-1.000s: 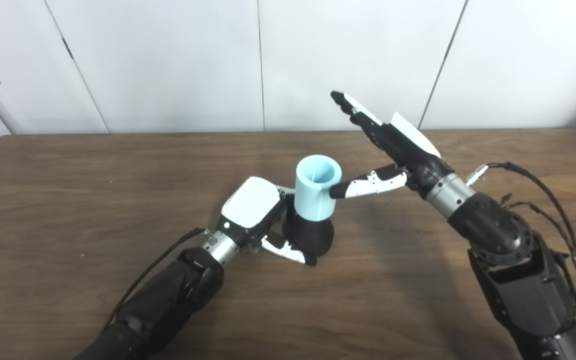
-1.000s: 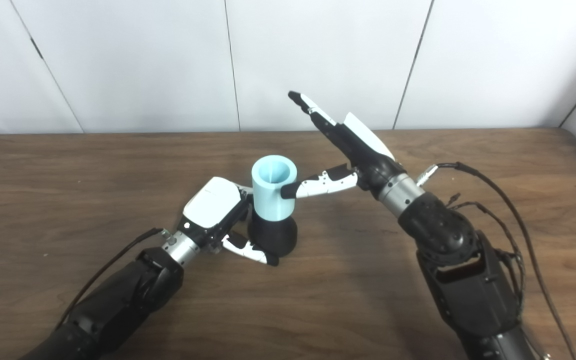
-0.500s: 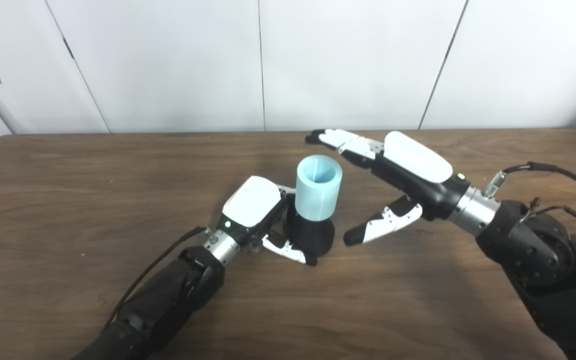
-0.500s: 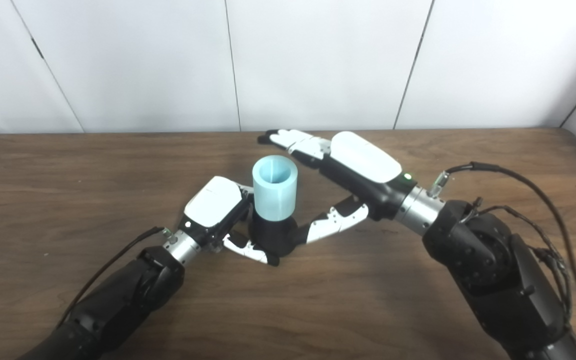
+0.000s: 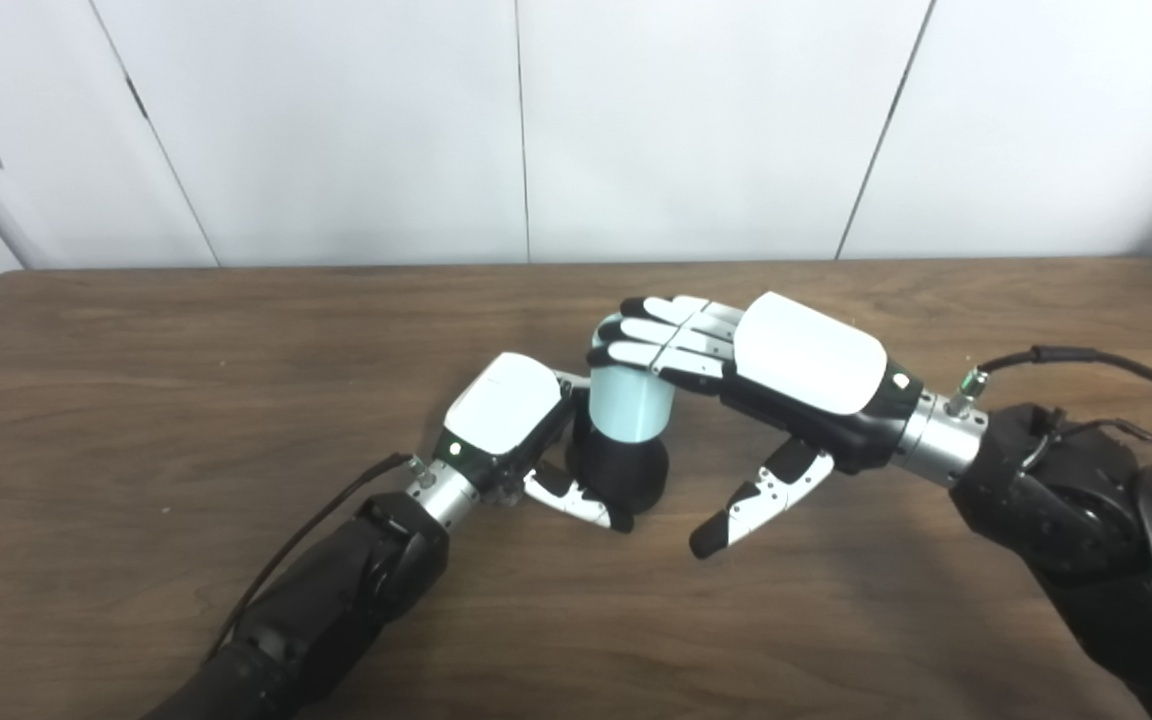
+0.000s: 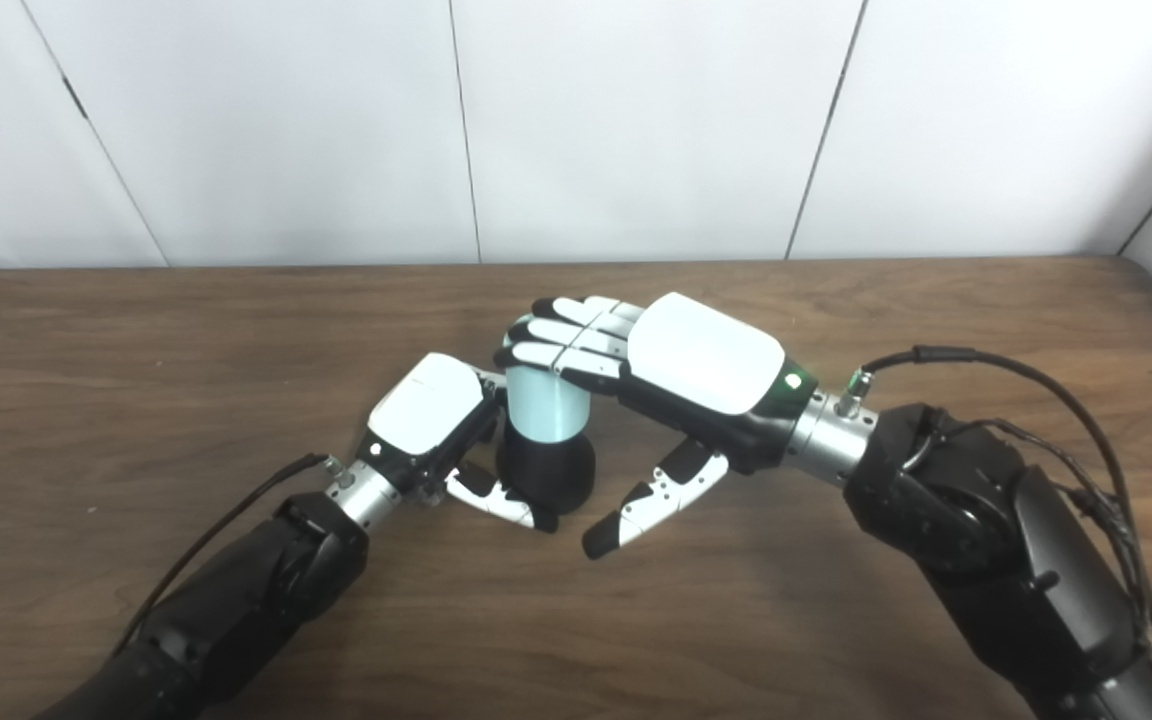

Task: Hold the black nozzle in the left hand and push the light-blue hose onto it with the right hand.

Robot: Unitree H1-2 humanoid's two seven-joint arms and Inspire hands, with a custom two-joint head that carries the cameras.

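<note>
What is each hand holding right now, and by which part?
The left hand grips the black nozzle at its base. The right hand holds nothing; its fingers lie flat over the light-blue hose top.

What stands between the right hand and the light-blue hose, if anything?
Nothing visible does. The right hand already lies palm-down with its fingers over the top of the light-blue hose. The hose stands upright on the black nozzle, which the left hand grips.

right hand (image 5: 786, 375) covering hose (image 5: 629, 405) top, left hand (image 5: 511, 420) blocking its left, table (image 5: 136, 400) bare elsewhere
</note>
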